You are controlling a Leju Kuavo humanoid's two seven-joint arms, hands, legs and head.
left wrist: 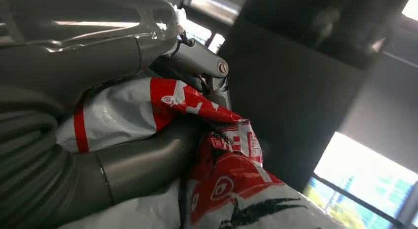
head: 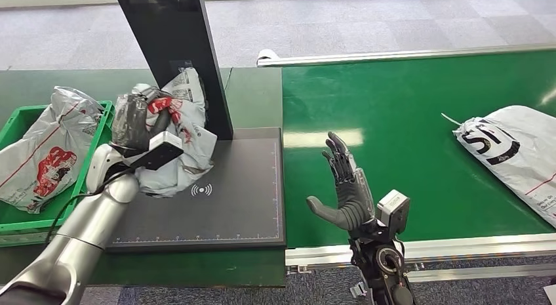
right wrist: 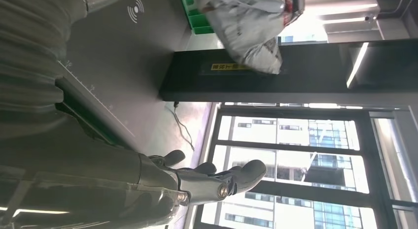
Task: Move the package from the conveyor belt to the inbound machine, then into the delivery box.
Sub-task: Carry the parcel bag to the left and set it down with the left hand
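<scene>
Left hand point(head: 136, 121) grips a crumpled grey courier bag point(head: 180, 131), held above the inbound machine's scanning plate point(head: 229, 200) beside its black post point(head: 177, 49). Right hand point(head: 346, 187) is raised over the green conveyor belt point(head: 406, 121), fingers spread, holding nothing. The left wrist view shows the bag's red print point(left wrist: 222, 184).

Left hand point(left wrist: 98, 115) grips the package point(left wrist: 148, 108): thick grey thumb point(left wrist: 138, 165) pressed across its underside, metal fingers point(left wrist: 202, 61) wrapped over the opposite side. Package is crumpled grey-white plastic with red stripes and a red logo, black scrawl on the lower fold. Dark upright panel point(left wrist: 296, 101) just behind it. Bright window point(left wrist: 365, 175) past the panel's edge.
</scene>
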